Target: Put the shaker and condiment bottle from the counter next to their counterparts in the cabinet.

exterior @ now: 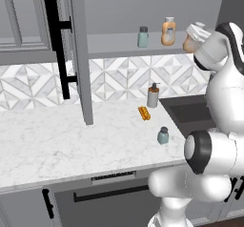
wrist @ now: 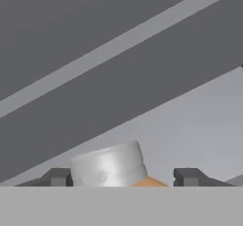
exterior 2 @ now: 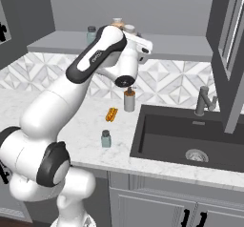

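Reaches up with the white arm (exterior 2: 95,59) from the lower left of the right base view, bends at the elbow in mid frame and levels the wrist at the grey cabinet shelf (exterior: 114,45) near the top. Points the hand into the cabinet, rolled, judging by the slanted shelf lines in the hand view. Brackets the condiment bottle (wrist: 108,168) with the jaws: shows its whitish cap and a sliver of orange shoulder at the bottom centre of the hand view, with one dark finger tip (wrist: 57,176) against the cap's left side and the other standing off to the right. Cannot tell whether clamped or merely flanking, with the bottle's body hidden lower down. Places that same bottle (exterior: 189,44) at the upper right of the left base view, tilted, just by the hand; cannot tell whether resting on the shelf. Keeps on the shelf, left of it, the second orange-tan bottle (exterior: 167,32) and, further left and apart, a teal-grey shaker (exterior: 143,37), both upright. Leaves on the marble counter (exterior: 57,145) the other shaker (exterior: 163,135), upright near the front edge, just left of the dark sink (exterior: 190,111). Sets behind it a flat orange ridged object (exterior: 144,112) and a grey pump dispenser (exterior: 153,96) at the backsplash. Shows the cabinet door (exterior: 78,54) swung open at upper left.
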Robot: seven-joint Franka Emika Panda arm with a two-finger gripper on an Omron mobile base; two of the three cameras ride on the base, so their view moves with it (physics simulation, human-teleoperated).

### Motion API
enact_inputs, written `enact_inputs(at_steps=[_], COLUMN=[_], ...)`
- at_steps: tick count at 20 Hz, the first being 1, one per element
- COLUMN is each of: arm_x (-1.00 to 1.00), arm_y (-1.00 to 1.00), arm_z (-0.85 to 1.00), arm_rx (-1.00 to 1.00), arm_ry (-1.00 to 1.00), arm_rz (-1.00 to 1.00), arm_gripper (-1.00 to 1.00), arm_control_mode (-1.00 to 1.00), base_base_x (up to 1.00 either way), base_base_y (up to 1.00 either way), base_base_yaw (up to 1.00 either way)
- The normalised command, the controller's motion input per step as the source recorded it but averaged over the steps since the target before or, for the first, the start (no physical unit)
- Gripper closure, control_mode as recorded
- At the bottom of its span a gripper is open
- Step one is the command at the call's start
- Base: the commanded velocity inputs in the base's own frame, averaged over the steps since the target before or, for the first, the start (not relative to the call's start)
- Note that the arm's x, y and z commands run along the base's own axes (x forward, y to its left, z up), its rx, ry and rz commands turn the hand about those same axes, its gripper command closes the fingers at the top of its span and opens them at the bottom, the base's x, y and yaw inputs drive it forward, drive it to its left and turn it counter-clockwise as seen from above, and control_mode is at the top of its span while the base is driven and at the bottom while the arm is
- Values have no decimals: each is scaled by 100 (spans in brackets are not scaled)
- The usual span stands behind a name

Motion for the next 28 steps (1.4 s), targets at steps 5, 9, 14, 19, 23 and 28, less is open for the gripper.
enact_inputs(at_steps=[5, 9, 14, 19, 23, 28], arm_x=[21, 28, 25, 25, 23, 26], arm_y=[-6, -15, -12, -2, 0, 0], arm_z=[20, -9, -9, 0, -24, -11], arm_rx=[2, -5, -14, -9, -4, 0], arm_ry=[0, -3, -16, -14, 0, 2], arm_rz=[0, 2, 11, 9, 2, 0], arm_gripper=[100, 100, 100, 100, 100, 100], arm_control_mode=[-100, -100, -100, -100, -100, -100], base_base_x=[0, 0, 0, 0, 0, 0], base_base_y=[0, 0, 0, 0, 0, 0], base_base_yaw=[0, 0, 0, 0, 0, 0])
